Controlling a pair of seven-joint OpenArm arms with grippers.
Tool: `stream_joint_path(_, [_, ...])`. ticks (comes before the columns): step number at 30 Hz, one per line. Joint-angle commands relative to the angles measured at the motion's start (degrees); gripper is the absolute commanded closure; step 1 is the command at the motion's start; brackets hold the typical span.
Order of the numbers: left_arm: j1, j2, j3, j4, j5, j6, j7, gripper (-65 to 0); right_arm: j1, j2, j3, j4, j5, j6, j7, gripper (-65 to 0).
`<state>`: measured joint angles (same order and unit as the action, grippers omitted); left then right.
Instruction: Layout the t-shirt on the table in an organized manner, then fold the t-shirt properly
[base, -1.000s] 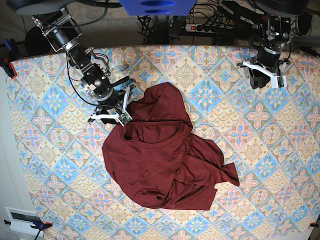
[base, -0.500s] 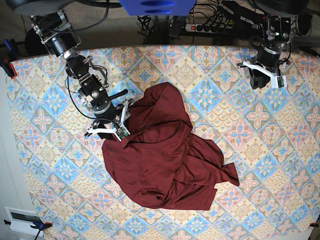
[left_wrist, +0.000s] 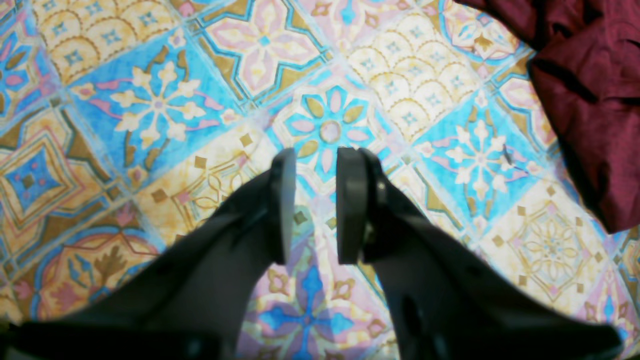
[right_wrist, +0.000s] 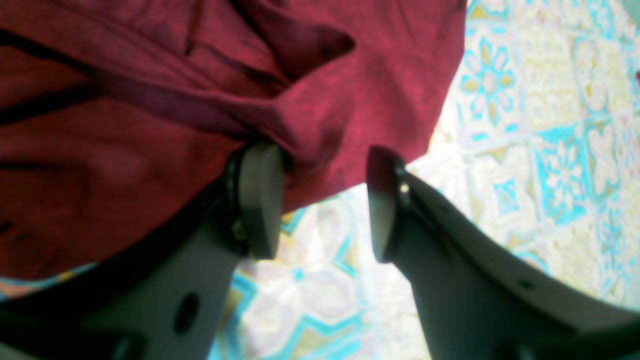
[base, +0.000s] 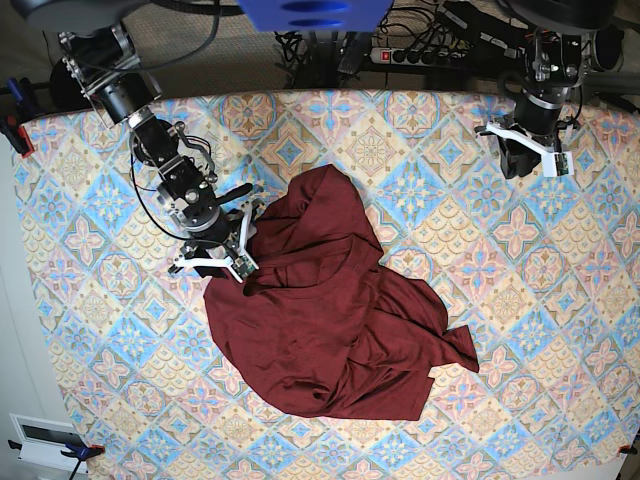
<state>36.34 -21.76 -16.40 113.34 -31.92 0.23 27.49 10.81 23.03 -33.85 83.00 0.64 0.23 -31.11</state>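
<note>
The t-shirt (base: 335, 320) is a soft, plain maroon knit lying crumpled in the middle of the base view, bunched into deep folds with one lobe pushed toward the top and a pointed flap trailing to the lower right. It rests on the worktop (base: 500, 300), whose covering is a flat printed pattern of blue, pink and cream diamond tiles with flower medallions. The right arm reaches down from the upper left of the base view, its wrist angled toward the shirt's upper left edge. There the right pincer (right_wrist: 320, 200) stands wide apart, one pad pressed against a fold of cloth and the shirt's hem lying in the gap, not clamped. The left arm hangs at the upper right of the base view, well apart from the shirt. The left pincer (left_wrist: 314, 205) points down over bare tiles, its flat dark pads parted by a narrow gap with nothing between them. The right wrist view is blurred, and both wrist views cut the shirt off at the frame edges.
</note>
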Motion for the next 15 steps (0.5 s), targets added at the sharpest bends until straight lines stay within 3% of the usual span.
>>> stream_joint_path(1, [0.1, -0.6, -0.3, 0.9, 0.0, -0.2, -1.2, -14.4, 0.9, 0.4, -0.4, 0.7, 0.0, -0.2, 1.0, -25.7])
stream_joint_path(6, [0.1, -0.6, -0.3, 0.9, 0.0, -0.2, -1.2, -14.4, 0.9, 0.4, -2.1, 0.6, 0.0, -0.2, 1.0, -25.6])
stream_joint_path(9, [0.1, -0.6, -0.4, 0.9, 0.0, -0.2, -1.2, -14.4, 0.9, 0.4, -2.1, 0.6, -0.1, 3.1, 1.0, -22.9])
stream_joint_path(12, [0.0, -0.6, -0.5, 0.9, 0.0, -0.2, -1.2, -14.4, 1.0, 0.4, -1.9, 0.4, -0.1, 4.4, 1.0, -14.2])
stream_joint_path(15, [-0.1, -0.7, -0.7, 0.9, 0.1, -0.2, -1.2, -14.4, 1.2, 0.4, -1.7, -0.3, -0.1, 4.4, 1.1, 0.0])
